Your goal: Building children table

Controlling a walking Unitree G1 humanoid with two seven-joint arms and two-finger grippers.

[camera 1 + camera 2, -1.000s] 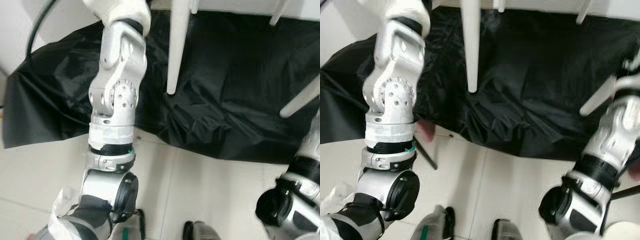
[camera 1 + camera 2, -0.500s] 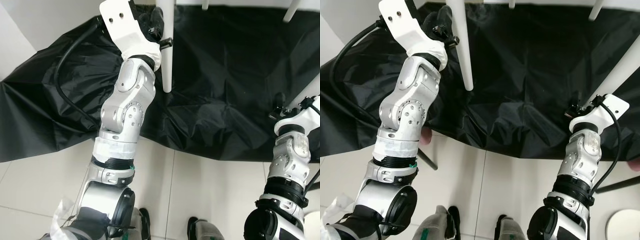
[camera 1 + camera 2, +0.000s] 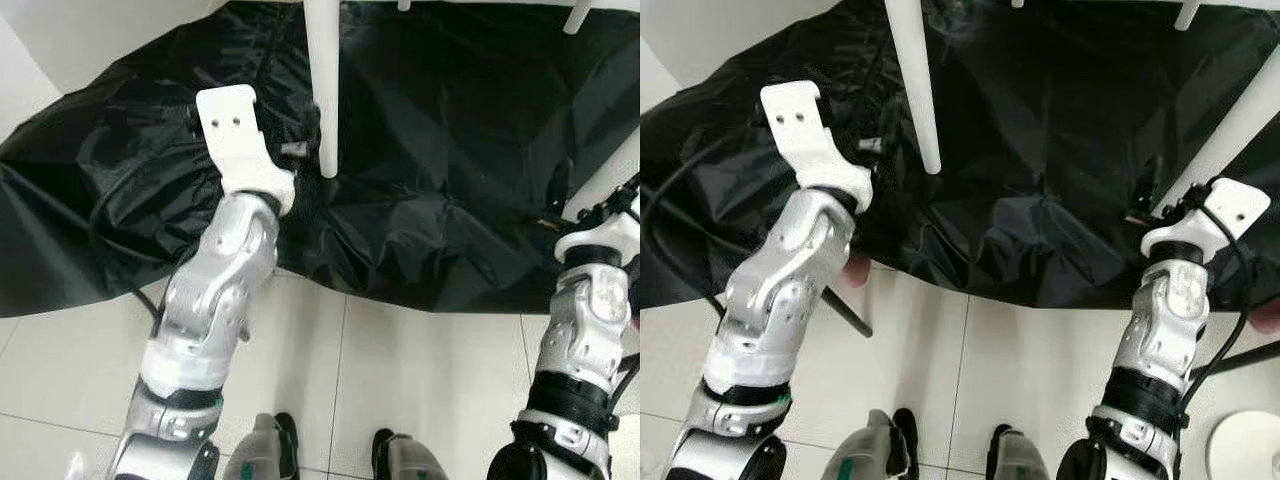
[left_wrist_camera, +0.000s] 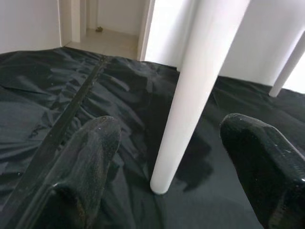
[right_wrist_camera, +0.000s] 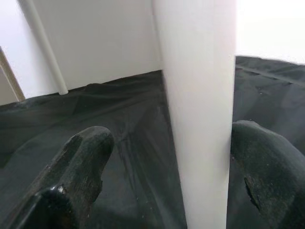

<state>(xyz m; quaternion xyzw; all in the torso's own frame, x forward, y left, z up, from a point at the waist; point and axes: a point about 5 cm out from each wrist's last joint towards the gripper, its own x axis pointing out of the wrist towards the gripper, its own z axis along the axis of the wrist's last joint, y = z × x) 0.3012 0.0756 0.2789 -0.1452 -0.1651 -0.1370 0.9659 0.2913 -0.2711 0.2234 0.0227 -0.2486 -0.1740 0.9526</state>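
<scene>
Both claws are spread, the left claw [image 4: 164, 157] short of one stiff, smooth table leg [image 3: 322, 85] at frame top, the right claw [image 5: 164, 181] around another leg [image 5: 200, 105]; no firm grip yet.

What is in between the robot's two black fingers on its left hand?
Nothing: a white table leg stands beyond the left gripper fingers, its foot on the black sheet. The fingers are spread apart, not touching it. The left wrist view shows this.

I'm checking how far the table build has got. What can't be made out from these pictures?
- Tabletop: cut off by the top edge of both eye views; white legs run out of frame.
- Leg joints: out of frame.
- Right gripper contact with its leg: the leg hides one finger's inner side in the right wrist view.
</scene>
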